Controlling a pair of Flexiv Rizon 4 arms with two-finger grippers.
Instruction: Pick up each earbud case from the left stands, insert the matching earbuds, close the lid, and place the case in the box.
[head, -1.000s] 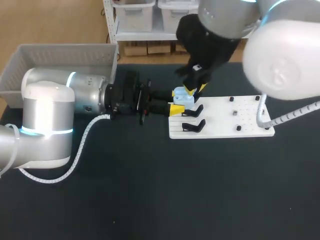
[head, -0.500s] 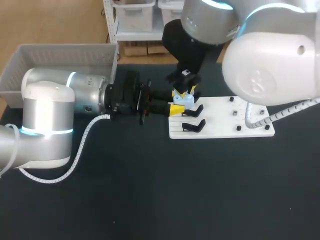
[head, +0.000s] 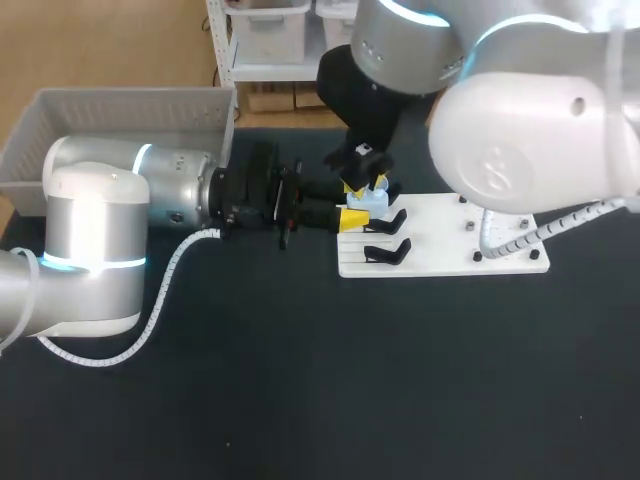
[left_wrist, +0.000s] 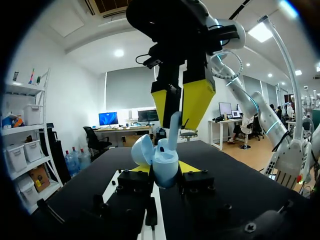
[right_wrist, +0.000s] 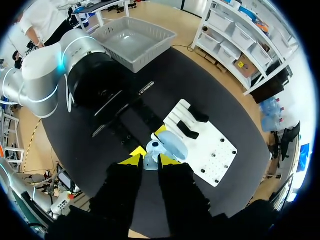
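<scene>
My left gripper (left_wrist: 165, 170) is closed down to the width of the pale-blue earbud case (left_wrist: 167, 175). One yellow tip presses each side, so the case is held firmly between them. Its lid (left_wrist: 141, 150) is swung open and leans back to one side.

My right gripper (left_wrist: 181, 102) comes down from above with its fingers drawn nearly together. They pinch the stem of a pale earbud (left_wrist: 173, 131), whose lower end sits at the mouth of the open case (I cannot tell how deep it is seated).

From my right wrist, the earbud (right_wrist: 150, 161) shows between my own two tips, with the open case (right_wrist: 172, 144) just ahead of them.

In the head view the case (head: 368, 199) is held by my left gripper (head: 353, 217) at the left end of the white board (head: 450, 250). It is just beside the two black stands (head: 388, 224), and my right gripper (head: 366, 183) is directly over it. The grey box (head: 40, 140) sits at the far left corner of the black table (head: 300, 380), well apart from the case.

A small white label (head: 362, 150) shows on my right gripper's body, its print too small to read.
</scene>
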